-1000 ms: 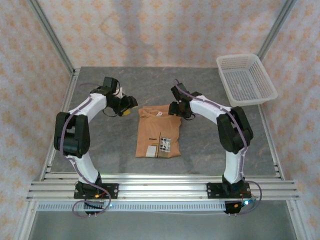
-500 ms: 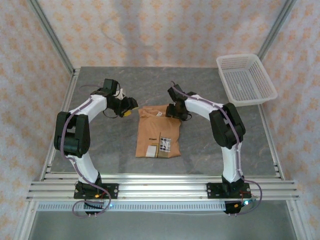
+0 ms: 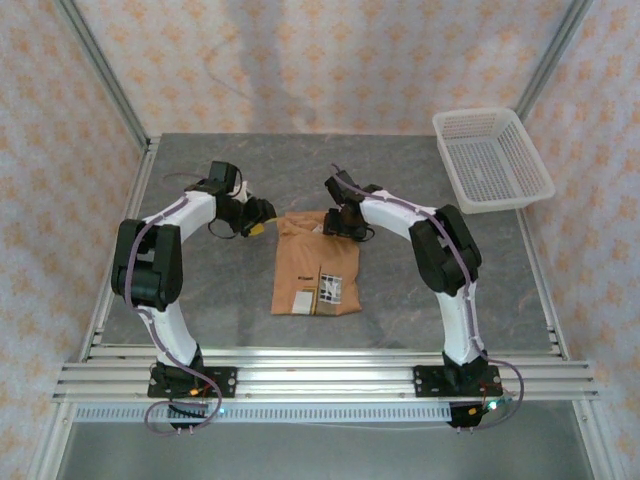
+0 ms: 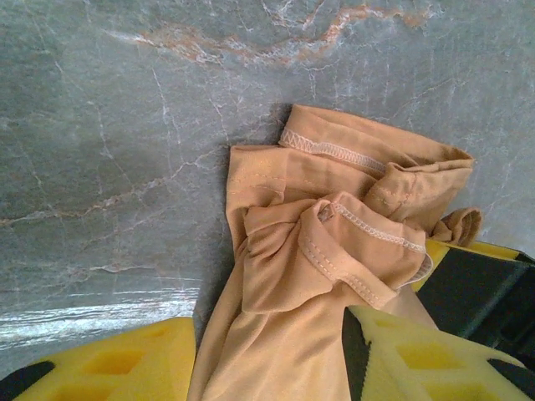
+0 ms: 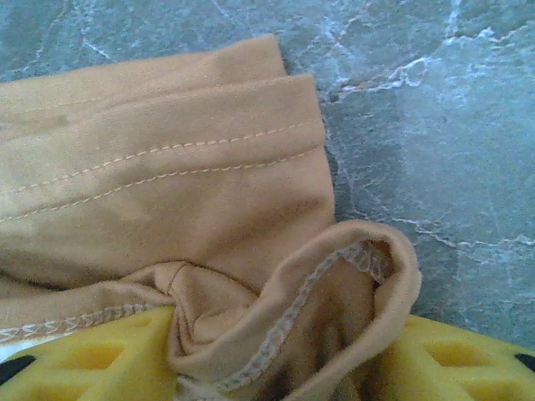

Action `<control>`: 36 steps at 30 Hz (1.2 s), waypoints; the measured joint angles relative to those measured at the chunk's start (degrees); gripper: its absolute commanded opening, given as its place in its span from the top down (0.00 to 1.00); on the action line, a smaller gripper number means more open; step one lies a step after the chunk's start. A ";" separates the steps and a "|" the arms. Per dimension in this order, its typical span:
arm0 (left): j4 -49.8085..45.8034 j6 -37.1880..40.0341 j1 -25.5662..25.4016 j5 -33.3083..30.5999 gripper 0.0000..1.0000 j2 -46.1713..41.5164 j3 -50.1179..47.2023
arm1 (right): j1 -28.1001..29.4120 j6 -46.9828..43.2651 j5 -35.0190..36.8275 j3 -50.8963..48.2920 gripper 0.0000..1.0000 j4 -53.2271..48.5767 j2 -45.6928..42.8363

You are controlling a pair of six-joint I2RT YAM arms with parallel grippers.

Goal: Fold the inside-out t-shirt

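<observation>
Tan inside-out t-shirt lies lengthwise near-to-far, its far right corner inside the right claw, the half-spread left claw above and beside the far left corner; whether the right pinches, I cannot tell.

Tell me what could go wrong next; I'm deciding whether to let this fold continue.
The right hand straddles only a bunched hem of the t-shirt; lifting may pull the folded stack open. The left hand hovers beside a crumpled corner, so the next fold may come out uneven.
</observation>
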 measured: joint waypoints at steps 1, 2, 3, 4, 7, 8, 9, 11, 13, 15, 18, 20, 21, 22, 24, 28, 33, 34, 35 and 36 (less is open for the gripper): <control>-0.02 0.07 -0.20 -0.28 0.45 0.00 0.00 | 0.00 -0.04 0.13 0.04 0.49 0.13 -0.02; -0.04 0.13 -0.57 -0.66 0.44 0.02 0.00 | 0.00 -0.17 0.35 0.07 0.52 0.31 0.02; -0.07 0.31 -1.14 -1.14 0.43 0.13 0.00 | -0.02 -0.22 0.39 0.04 0.57 0.35 0.11; -0.04 0.50 -1.70 -1.66 0.42 0.22 0.00 | -0.11 -0.26 0.26 0.04 0.60 0.55 0.11; -0.04 0.96 -4.00 -2.69 0.43 1.60 0.20 | -0.46 -0.22 -0.55 -0.39 0.62 1.81 0.17; -0.09 1.05 -4.87 -3.17 0.44 2.54 0.46 | -0.59 -0.22 -0.87 -0.61 0.62 2.27 0.17; -0.20 1.18 -5.66 -3.52 0.44 3.65 0.94 | -0.72 -0.20 -1.22 -0.74 0.62 2.60 0.17; -0.35 1.46 -6.95 -4.70 0.47 5.97 2.10 | -0.98 -0.20 -1.70 -0.81 0.62 3.28 0.17; -0.87 1.62 -7.65 -6.10 0.48 8.02 3.30 | -1.16 -0.22 -2.19 -0.96 0.61 3.63 0.17; -1.92 1.64 -7.63 -6.73 0.51 8.39 4.37 | -1.25 -0.22 -2.56 -1.01 0.61 3.87 0.15; -1.86 1.99 -7.89 -9.20 0.57 8.96 5.77 | -1.25 -0.24 -2.71 -1.25 0.61 4.26 0.11; -1.64 1.90 -8.17 -10.05 0.60 9.62 6.34 | -1.36 -0.26 -2.73 -1.36 0.62 4.52 0.11; -1.66 1.77 -8.46 -10.86 0.61 9.97 6.47 | -1.38 -0.26 -2.78 -1.36 0.63 4.59 0.11; -1.68 1.60 -8.52 -11.19 0.61 9.99 6.51 | -1.44 -0.28 -2.82 -1.38 0.65 4.66 0.11; -1.70 1.36 -8.85 -11.96 0.62 10.05 6.58 | -1.46 -0.24 -3.10 -1.38 0.66 4.85 0.13; -2.80 1.07 -9.55 -13.84 0.66 10.75 7.69 | -1.46 -0.24 -3.23 -1.38 0.67 5.53 0.35; -5.29 0.42 -9.53 -15.23 0.88 11.78 9.40 | -1.73 -0.90 -3.82 -0.96 0.83 5.99 0.81; -5.64 0.55 -9.51 -15.34 0.93 11.80 9.55 | -1.79 -0.90 -4.13 -0.74 0.86 6.01 1.03; -5.14 0.48 -9.51 -14.91 0.98 11.91 9.64 | -1.84 -0.98 -4.52 -0.35 0.88 5.97 1.25; -4.68 0.24 -9.88 -14.56 1.00 12.35 10.38 | -1.90 -1.31 -4.70 0.07 0.90 5.88 1.42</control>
